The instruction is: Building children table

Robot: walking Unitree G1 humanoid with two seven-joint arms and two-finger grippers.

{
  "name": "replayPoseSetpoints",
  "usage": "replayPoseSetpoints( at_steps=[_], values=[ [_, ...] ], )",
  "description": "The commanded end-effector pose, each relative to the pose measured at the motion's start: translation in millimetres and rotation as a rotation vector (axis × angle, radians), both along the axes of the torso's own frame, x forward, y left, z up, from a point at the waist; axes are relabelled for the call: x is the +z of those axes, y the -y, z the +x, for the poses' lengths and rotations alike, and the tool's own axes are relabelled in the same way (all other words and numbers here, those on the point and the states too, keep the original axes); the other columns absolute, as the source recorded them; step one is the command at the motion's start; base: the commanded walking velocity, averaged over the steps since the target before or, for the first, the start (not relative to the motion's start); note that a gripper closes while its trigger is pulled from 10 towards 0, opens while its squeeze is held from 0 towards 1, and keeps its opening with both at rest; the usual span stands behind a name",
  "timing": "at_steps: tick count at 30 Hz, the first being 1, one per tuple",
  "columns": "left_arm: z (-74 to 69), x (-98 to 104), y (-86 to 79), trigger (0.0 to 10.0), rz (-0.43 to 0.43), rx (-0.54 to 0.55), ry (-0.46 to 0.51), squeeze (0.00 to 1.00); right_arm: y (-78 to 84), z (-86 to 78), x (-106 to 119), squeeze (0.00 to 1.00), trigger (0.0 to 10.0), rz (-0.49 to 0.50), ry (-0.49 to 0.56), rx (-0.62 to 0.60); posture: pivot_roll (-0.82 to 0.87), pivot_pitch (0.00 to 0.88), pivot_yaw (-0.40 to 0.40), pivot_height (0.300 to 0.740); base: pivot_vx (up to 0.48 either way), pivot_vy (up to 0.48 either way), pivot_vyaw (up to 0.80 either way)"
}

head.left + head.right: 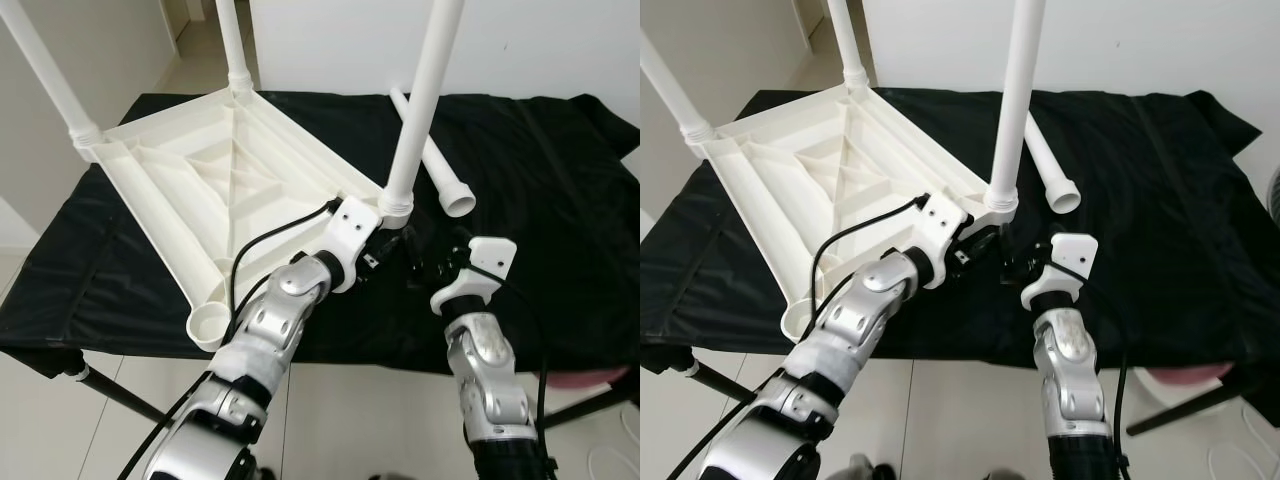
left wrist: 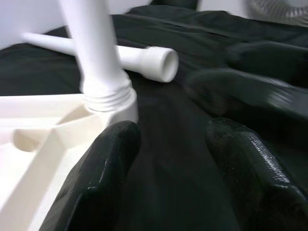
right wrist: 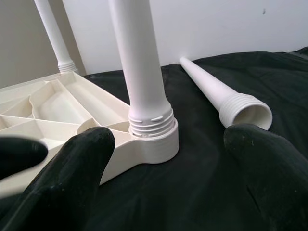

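A white plastic tabletop [image 1: 215,190] lies upside down on a bench covered in black cloth [image 1: 540,180], its ribbed underside facing up. Three white legs stand upright in its corner sockets: one at the far left corner [image 1: 45,70], one at the far corner [image 1: 232,40], and one at the corner nearest the robot's arms [image 1: 425,95]. The near left corner socket [image 1: 208,322] holds no leg. A fourth leg [image 1: 432,160] lies loose on the cloth just beyond the near right corner, its threaded open end pointing toward the robot.

The left end effector [image 1: 385,245] sits at the near right corner of the tabletop, right beside the base of the standing leg. In the left wrist view its two black fingers [image 2: 103,168] are spread apart with nothing between them, one finger close to the threaded collar [image 2: 108,98] of the leg.

The right end effector [image 1: 440,258] hovers close to the same corner, just to the right of the left one. In the right wrist view its fingers [image 3: 82,163] are parted wide and empty, with the leg's socket and the loose leg's mouth [image 3: 245,113] seen between them.
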State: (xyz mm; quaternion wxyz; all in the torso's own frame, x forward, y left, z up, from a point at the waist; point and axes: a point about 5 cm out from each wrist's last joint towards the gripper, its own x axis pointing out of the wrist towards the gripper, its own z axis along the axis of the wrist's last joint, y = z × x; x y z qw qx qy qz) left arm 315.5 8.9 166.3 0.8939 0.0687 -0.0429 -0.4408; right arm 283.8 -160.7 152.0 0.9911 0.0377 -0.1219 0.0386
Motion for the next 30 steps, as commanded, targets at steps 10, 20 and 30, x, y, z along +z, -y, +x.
replayPoseSetpoints(
  at_steps=[10,20,30],
  values=[
    [-22.7,-4,-66.2,10.0,0.049,-0.054,-0.033,0.0,-5.4,4.5,-1,0.0,10.0,0.002,-0.003,0.031,-0.11,0.046,0.066,0.74,0.0,0.0,0.0],
    [-23.8,-26,-130.3,10.0,0.279,0.088,-0.095,0.0,-7.2,9.8,1,0.0,10.0,-0.007,0.003,0.054,-0.1,0.036,0.054,0.74,0.0,0.0,0.0],
    [-23.2,-44,-146.5,10.0,0.343,0.178,-0.225,0.0,-5.1,11.6,3,0.0,10.0,-0.016,0.009,0.055,-0.1,0.037,0.048,0.74,0.0,0.0,0.0]
  ],
)
